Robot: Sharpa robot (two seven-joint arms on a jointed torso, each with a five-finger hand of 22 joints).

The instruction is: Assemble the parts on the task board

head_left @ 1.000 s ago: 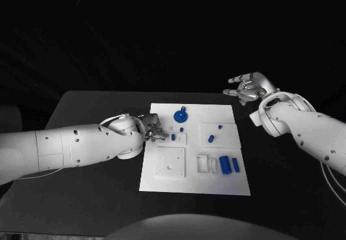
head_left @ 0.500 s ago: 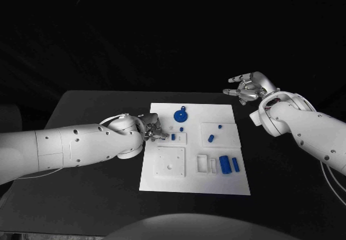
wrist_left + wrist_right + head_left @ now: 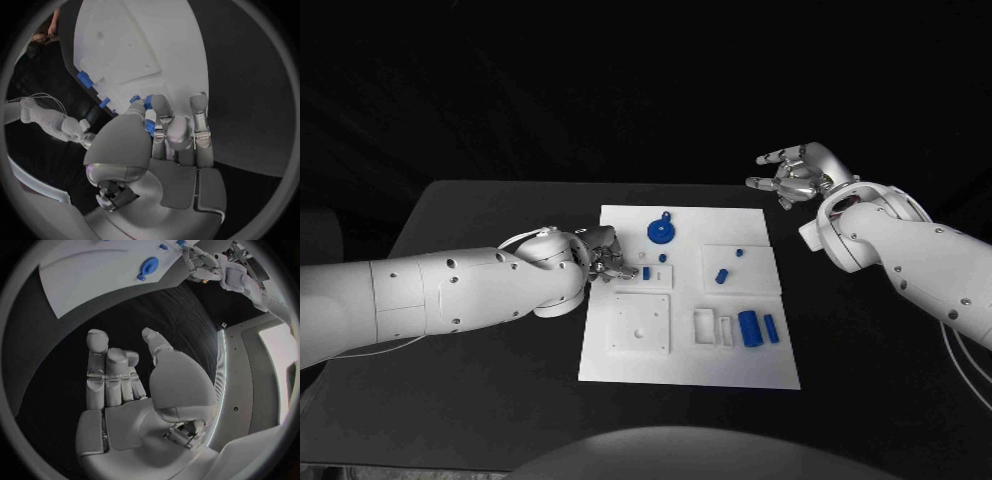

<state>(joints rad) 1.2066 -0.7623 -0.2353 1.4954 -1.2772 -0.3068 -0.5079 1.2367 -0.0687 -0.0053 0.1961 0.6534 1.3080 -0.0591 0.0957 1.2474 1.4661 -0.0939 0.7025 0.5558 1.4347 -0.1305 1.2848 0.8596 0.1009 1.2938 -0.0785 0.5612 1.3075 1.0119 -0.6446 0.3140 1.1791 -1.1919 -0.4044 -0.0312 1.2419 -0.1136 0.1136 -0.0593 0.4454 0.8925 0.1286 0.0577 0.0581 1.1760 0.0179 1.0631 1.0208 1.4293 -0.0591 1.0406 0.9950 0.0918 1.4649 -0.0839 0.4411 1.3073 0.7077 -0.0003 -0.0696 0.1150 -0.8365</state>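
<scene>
On the black table [image 3: 488, 380] before us lies the white task board [image 3: 687, 360], and our left arm reaches in over the table's left side toward the board's left edge. Our left hand [image 3: 599, 255] sits at that edge, fingers bunched together; in the left wrist view the thumb and fingertips [image 3: 160, 107] hold nothing just above the board. A short blue peg [image 3: 646, 273] stands on the board just beside this hand, and a smaller blue piece [image 3: 664, 259] lies close behind it. Below them we see a raised white square block [image 3: 640, 325] with small holes.

Further right, near the board's far edge, lies a round blue disc with a small tab [image 3: 662, 233]. Right of the middle a blue peg [image 3: 723, 276] leans in a raised white plate, with a tiny blue piece [image 3: 738, 252] beyond it. Toward the near right, two blue cylinders [image 3: 759, 329] lie side by side next to white rectangular frames [image 3: 714, 326].

Our right hand [image 3: 795, 175] hangs well off the board, above the table's far right corner. Its fingers [image 3: 97, 365] are loosely apart and hold nothing, with the palm turned toward the board.
</scene>
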